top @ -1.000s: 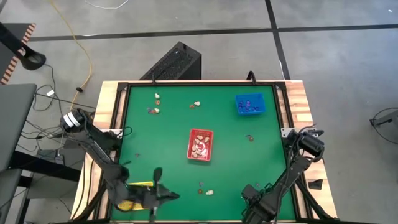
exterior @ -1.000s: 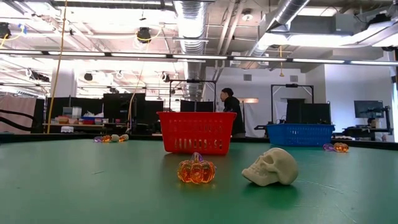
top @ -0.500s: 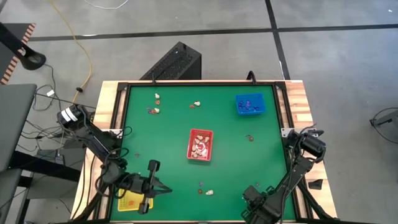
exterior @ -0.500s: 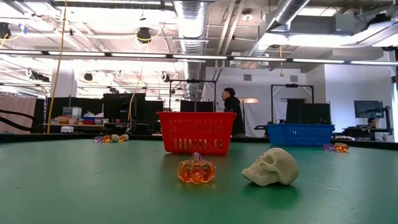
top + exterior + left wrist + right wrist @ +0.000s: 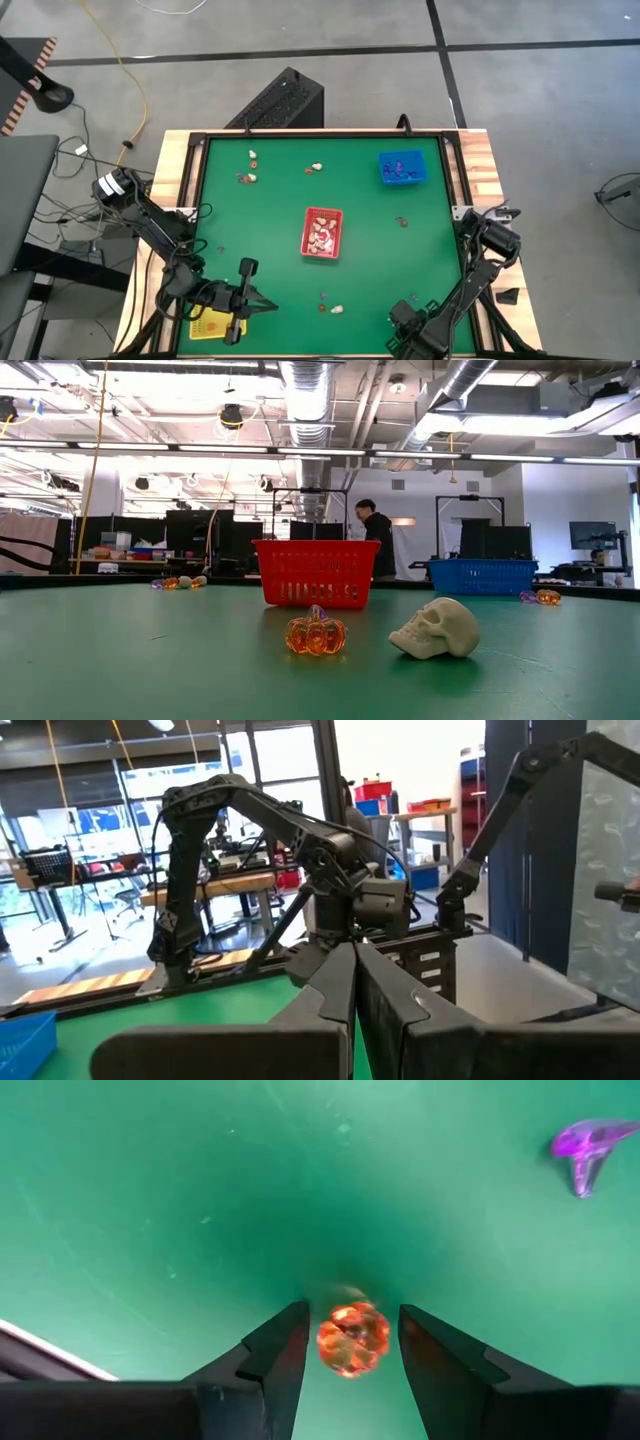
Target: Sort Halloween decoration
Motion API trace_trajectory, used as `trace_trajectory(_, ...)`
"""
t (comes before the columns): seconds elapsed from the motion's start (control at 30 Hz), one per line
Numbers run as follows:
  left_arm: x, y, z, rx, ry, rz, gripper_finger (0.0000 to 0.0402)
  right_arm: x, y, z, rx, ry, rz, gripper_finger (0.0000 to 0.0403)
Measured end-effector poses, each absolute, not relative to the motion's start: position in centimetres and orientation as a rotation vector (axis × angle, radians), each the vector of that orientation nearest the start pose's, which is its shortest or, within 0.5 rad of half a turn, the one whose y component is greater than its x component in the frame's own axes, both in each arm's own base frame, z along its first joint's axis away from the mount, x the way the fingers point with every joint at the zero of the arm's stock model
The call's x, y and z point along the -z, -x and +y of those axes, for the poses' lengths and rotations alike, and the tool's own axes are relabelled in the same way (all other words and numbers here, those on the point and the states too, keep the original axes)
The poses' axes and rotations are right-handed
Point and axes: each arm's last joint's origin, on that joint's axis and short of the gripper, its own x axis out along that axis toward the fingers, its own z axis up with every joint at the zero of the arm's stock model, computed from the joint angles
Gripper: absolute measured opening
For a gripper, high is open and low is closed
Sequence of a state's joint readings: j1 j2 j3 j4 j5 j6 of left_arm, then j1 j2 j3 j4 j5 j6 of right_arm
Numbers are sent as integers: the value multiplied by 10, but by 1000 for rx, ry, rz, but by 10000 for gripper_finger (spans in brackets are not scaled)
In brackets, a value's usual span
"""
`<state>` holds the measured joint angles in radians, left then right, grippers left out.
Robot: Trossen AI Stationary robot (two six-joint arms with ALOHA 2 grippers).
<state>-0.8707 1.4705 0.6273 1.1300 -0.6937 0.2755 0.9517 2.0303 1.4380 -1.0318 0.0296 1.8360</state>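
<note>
Green felt table (image 5: 260, 230) fills a wood frame on a grey shop floor; low view looks into a lab hall with a person far behind the red tray (image 5: 316, 572).

Trays are spread apart as bins: red tray mid-table holds cream pieces, blue tray (image 5: 402, 167) toward the far right corner holds purple ones, yellow tray (image 5: 216, 325) sits at the near left edge under the left arm, so colours likely map to trays. Loose decorations remain: a small group (image 5: 248, 176) at far left, one cream piece (image 5: 316, 167) far centre, a dark one (image 5: 401, 222) right of the red tray, and an orange pumpkin (image 5: 315, 634) with a cream skull (image 5: 435, 627) side by side near the front edge.

Right gripper (image 5: 350, 1342) sits at the near right edge, pointed down at the felt. Jaws stand partly open with an orange-red bead-like trinket (image 5: 352, 1338) between them, a gap visible on each side, so it looks bracketed for a pick rather than clamped. A purple trinket (image 5: 585, 1142) lies apart from it on the felt.

Left gripper (image 5: 352, 982) is fully closed, fingers pressed together, holding nothing, hanging over the yellow tray area and looking across at the right arm; probably parked.

Hard to tell: whether the bead touches either finger; yellow tray contents, covered by the arm; exact shapes of the far trinkets, too small; right gripper itself is cut off at the frame edge in the high view.
</note>
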Motion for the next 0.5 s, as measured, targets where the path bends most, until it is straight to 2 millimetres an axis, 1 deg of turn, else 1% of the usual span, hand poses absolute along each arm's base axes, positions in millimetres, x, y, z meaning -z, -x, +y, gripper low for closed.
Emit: trace_trajectory(0.5, -247, -200, -208, 147, -80, -214, 0, -157, -211, 301, 733, -629, 1451, 189)
